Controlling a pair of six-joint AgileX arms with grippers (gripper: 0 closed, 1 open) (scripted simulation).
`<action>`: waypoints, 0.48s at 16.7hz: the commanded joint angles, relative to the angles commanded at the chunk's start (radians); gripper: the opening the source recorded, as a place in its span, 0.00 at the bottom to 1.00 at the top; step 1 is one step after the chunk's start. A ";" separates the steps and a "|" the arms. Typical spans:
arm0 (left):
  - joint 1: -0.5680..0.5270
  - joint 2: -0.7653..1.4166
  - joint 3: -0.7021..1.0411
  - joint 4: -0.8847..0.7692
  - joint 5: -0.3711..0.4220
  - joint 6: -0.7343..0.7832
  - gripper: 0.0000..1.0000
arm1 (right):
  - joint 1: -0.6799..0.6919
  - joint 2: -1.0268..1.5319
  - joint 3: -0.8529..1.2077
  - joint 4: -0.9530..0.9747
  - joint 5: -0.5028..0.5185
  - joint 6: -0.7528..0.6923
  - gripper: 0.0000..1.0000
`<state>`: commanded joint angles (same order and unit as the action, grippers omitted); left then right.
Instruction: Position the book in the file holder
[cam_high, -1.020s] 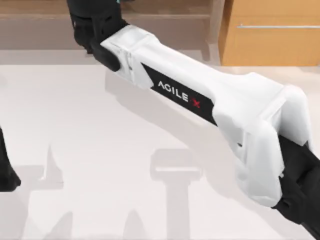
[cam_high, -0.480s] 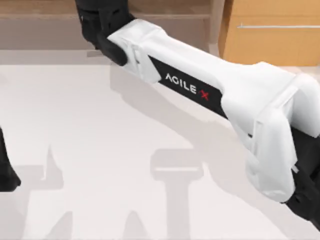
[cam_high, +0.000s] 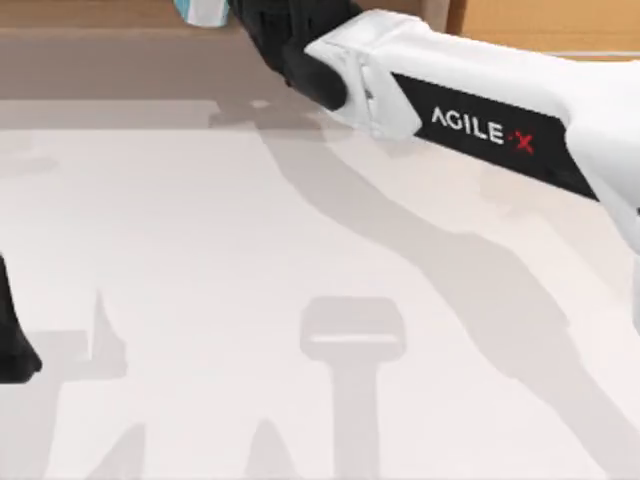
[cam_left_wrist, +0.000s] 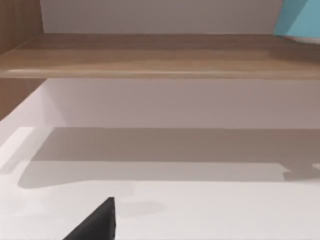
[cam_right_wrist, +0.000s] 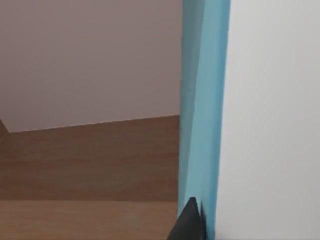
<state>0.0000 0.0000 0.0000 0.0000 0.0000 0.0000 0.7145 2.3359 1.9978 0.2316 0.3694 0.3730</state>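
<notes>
The book (cam_high: 201, 11) sits in the right gripper (cam_right_wrist: 192, 220) above the table's (cam_high: 200, 280) far edge

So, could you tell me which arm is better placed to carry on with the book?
The right arm. It stretches across to the far edge of the table, where the light-blue book sits at its gripper end, and its wrist view shows the book close up. The left arm stays at the left edge.

Right arm (cam_high: 480, 110) reaches from 3 o'clock across the counter (cam_high: 200, 260) toward 12. Book (cam_high: 203, 10) at 11 o'clock, at the far edge above the wooden shelf (cam_high: 100, 60). Left arm (cam_high: 12, 340) parked at 8 o'clock, counter's left edge.
</notes>
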 joint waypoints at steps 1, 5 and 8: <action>0.000 0.000 0.000 0.000 0.000 0.000 1.00 | -0.010 -0.058 -0.082 0.010 -0.061 0.045 0.00; 0.000 0.000 0.000 0.000 0.000 0.000 1.00 | -0.064 -0.307 -0.423 0.051 -0.315 0.221 0.00; 0.000 0.000 0.000 0.000 0.000 0.000 1.00 | -0.129 -0.474 -0.695 0.072 -0.500 0.346 0.00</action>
<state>0.0000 0.0000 0.0000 0.0000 0.0000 0.0000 0.5856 1.8617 1.3032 0.3038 -0.1301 0.7185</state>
